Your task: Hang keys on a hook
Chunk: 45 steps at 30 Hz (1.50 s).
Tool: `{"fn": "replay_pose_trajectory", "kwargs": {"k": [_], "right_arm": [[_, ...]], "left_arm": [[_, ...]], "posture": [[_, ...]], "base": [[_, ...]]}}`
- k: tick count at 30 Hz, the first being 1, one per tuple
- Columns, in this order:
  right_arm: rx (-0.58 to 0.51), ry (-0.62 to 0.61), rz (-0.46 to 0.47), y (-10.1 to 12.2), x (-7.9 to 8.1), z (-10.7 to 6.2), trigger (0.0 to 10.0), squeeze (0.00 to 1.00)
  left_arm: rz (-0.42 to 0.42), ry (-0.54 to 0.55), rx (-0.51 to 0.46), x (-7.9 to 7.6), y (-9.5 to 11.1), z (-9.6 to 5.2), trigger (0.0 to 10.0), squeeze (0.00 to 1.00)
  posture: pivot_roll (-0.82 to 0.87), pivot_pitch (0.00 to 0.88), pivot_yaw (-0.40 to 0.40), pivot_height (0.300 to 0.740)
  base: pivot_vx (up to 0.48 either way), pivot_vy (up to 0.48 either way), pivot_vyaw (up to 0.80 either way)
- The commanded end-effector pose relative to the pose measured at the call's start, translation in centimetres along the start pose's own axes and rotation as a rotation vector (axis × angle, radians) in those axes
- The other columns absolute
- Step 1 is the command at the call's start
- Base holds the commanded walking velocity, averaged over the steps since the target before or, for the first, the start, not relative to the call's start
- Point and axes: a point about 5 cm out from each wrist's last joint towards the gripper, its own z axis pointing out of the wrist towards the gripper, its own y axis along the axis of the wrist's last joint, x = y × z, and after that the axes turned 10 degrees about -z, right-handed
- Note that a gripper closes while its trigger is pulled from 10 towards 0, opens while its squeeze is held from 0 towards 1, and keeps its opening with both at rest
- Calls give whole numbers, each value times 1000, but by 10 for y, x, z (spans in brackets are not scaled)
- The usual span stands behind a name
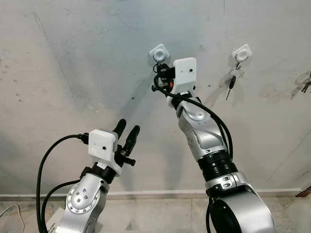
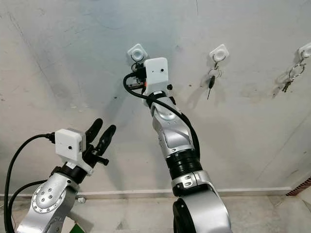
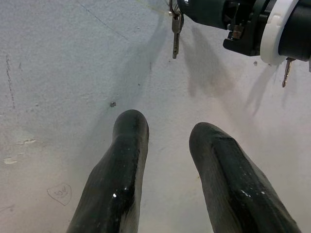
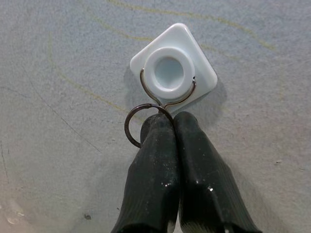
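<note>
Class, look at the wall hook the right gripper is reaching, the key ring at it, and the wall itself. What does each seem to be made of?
The wall hook looks like glossy white plastic with smooth moulded edges, carrying a thin wire loop, probably metal. The key ring appears to be dark, thin metal wire, pinched by the right gripper. The wall looks like matt grey plaster or concrete, mottled and scratched.

Grey scuffed wall (image 1: pixel 73 58), white baseboard (image 1: pixel 146 193), tiled floor (image 1: pixel 160 213).
</note>
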Motion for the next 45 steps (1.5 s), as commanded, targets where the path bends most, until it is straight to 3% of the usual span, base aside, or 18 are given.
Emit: {"fn": "replay_pose_trajectory", "kwargs": {"k": [1,14,28,45], "right_arm": [[30,11,-7,-2,3,2,10000,0],[24,-43,32,-6,-10,-3,10000,0],[-4,-44,68,-4,-10,-5,10000,0],[-107,-38,192,9,-13,-6,10000,0]], "left_arm": [[3,1,9,0,-1,0,10000,0],[2,-1,10,1,-1,0,10000,0],[1,-5,11,0,-2,1,10000,0],[-2,-9,13,-1,-2,1,10000,0]], "posture": [[64,0,33,740],[62,0,37,740],[62,0,37,740],[59,0,38,740]], "base": [[0,0,0],[0,0,0],[0,0,0],[0,0,0]]}}
